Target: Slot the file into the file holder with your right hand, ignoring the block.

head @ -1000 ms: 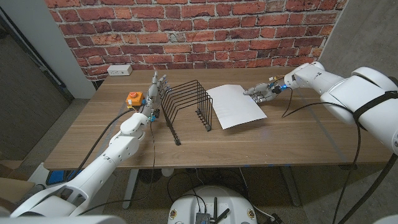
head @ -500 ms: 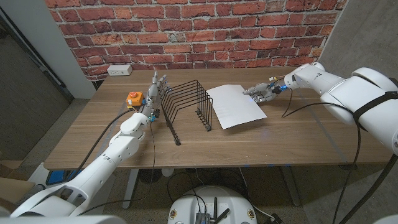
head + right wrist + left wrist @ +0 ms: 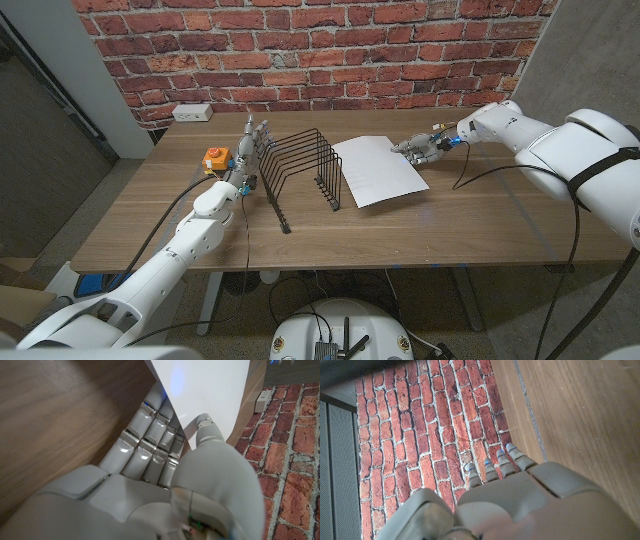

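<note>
Head view: the file [image 3: 378,170], a white sheet, is held just above the wooden table [image 3: 480,220] just right of the black wire file holder [image 3: 300,165]. The right hand [image 3: 422,149] grips the file's far right edge. The left hand [image 3: 253,138] stands upright beside the file holder, fingers straight, holding nothing; the orange block [image 3: 215,158] sits just left of it.

Left wrist view: left hand [image 3: 520,500] fingers extended together, empty.

Right wrist view: right hand [image 3: 165,475] pinches the file [image 3: 205,390], fingers beneath, thumb on top
</note>
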### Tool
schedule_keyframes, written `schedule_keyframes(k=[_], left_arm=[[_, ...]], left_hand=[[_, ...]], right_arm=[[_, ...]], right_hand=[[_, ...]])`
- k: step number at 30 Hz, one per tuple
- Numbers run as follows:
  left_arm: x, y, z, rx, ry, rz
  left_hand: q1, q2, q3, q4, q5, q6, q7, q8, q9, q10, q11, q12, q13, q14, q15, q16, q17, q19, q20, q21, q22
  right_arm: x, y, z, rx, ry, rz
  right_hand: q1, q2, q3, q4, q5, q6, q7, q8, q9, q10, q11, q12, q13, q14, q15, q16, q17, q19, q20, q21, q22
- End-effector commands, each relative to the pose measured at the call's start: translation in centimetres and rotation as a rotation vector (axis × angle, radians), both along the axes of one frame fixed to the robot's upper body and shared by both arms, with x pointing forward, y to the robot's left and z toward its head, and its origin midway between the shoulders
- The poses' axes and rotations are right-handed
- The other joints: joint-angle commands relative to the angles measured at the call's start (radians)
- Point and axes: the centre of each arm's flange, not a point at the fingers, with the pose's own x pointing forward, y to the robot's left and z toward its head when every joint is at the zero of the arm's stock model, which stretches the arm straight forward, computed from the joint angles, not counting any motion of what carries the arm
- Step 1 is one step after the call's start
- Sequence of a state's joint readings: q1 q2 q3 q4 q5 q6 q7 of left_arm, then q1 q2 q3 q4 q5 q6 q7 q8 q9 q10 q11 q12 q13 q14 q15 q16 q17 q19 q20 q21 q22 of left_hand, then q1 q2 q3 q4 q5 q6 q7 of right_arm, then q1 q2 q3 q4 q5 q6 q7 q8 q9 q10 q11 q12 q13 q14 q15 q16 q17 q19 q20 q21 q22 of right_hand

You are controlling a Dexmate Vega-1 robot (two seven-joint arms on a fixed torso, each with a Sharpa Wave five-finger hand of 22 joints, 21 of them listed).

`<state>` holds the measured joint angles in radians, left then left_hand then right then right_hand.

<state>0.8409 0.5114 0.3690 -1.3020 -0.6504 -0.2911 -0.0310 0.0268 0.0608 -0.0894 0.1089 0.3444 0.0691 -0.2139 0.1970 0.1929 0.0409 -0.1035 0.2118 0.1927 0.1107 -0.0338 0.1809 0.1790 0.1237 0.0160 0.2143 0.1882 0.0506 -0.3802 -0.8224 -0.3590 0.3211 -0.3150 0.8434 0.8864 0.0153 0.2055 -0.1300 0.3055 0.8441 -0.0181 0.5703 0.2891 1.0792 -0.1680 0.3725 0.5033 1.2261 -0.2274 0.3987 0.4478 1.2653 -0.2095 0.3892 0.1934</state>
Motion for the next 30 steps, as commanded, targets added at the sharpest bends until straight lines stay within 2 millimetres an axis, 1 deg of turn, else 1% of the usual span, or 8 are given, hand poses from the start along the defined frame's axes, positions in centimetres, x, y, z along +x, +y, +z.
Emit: schedule_keyframes(k=[1,4,12,15,25,30], left_arm=[[0.0,0.0,0.0,0.0,0.0,0.0],[0.0,0.0,0.0,0.0,0.0,0.0],[0.0,0.0,0.0,0.0,0.0,0.0],[0.0,0.0,0.0,0.0,0.0,0.0],[0.0,0.0,0.0,0.0,0.0,0.0],[0.0,0.0,0.0,0.0,0.0,0.0]], left_hand=[[-0.009,-0.002,0.006,0.004,0.005,-0.002,-0.006,0.003,0.005,0.001,-0.009,0.003,0.005,0.011,0.002,0.006,0.002,0.009,-0.001,0.002,0.005],[-0.009,-0.002,0.007,0.004,0.005,-0.001,-0.005,0.003,0.005,0.0,-0.013,0.003,0.005,0.01,0.002,0.006,0.002,0.009,-0.001,0.002,0.005],[-0.009,-0.003,0.007,0.004,0.005,-0.001,-0.005,0.003,0.005,0.001,-0.01,0.003,0.005,0.01,0.001,0.006,0.002,0.009,-0.001,0.002,0.005],[-0.009,-0.003,0.007,0.004,0.005,-0.001,-0.005,0.003,0.005,0.001,-0.011,0.003,0.005,0.01,0.002,0.006,0.002,0.009,-0.001,0.002,0.005],[-0.01,-0.003,0.008,0.004,0.005,-0.001,-0.006,0.003,0.005,-0.001,-0.009,0.002,0.005,0.01,0.001,0.006,0.002,0.009,-0.001,0.002,0.005],[-0.01,-0.003,0.008,0.004,0.005,-0.001,-0.006,0.003,0.005,0.0,-0.009,0.002,0.005,0.01,0.002,0.006,0.002,0.009,0.0,0.002,0.005]], right_arm=[[0.1,0.2,0.2,-0.001,-0.009,-0.004],[0.0,0.2,0.3,-0.005,-0.011,0.001],[-0.2,0.0,0.8,-0.001,-0.006,0.012],[-0.3,-0.1,1.0,0.005,-0.002,0.018],[-0.7,-0.4,1.1,0.013,0.015,0.041],[-1.0,-0.5,1.2,0.024,0.026,0.057]], right_hand=[[0.018,0.0,0.004,-0.008,-0.005,0.028,-0.008,0.015,-0.002,0.038,-0.016,0.009,0.009,0.019,0.001,0.0,0.007,0.011,-0.002,0.013,0.003],[0.02,0.004,0.005,-0.007,-0.007,0.038,-0.01,0.021,-0.004,0.048,-0.02,0.01,0.013,0.029,0.001,0.0,0.009,0.014,-0.002,0.017,0.004],[0.026,0.007,0.006,-0.008,-0.013,0.05,-0.014,0.027,-0.01,0.067,-0.024,0.011,0.016,0.04,0.001,-0.003,0.012,0.019,-0.002,0.024,0.005],[0.029,0.011,0.007,-0.008,-0.015,0.065,-0.02,0.035,-0.012,0.074,-0.028,0.011,0.019,0.047,0.001,-0.003,0.015,0.022,-0.002,0.028,0.006],[0.029,0.018,0.008,-0.005,-0.021,0.072,-0.013,0.042,-0.015,0.082,-0.029,0.006,0.02,0.057,0.003,-0.006,0.018,0.025,-0.002,0.034,0.007],[0.025,0.022,0.008,-0.001,-0.023,0.075,-0.016,0.043,-0.017,0.086,-0.028,0.004,0.02,0.06,0.004,-0.008,0.019,0.025,-0.002,0.035,0.007]])
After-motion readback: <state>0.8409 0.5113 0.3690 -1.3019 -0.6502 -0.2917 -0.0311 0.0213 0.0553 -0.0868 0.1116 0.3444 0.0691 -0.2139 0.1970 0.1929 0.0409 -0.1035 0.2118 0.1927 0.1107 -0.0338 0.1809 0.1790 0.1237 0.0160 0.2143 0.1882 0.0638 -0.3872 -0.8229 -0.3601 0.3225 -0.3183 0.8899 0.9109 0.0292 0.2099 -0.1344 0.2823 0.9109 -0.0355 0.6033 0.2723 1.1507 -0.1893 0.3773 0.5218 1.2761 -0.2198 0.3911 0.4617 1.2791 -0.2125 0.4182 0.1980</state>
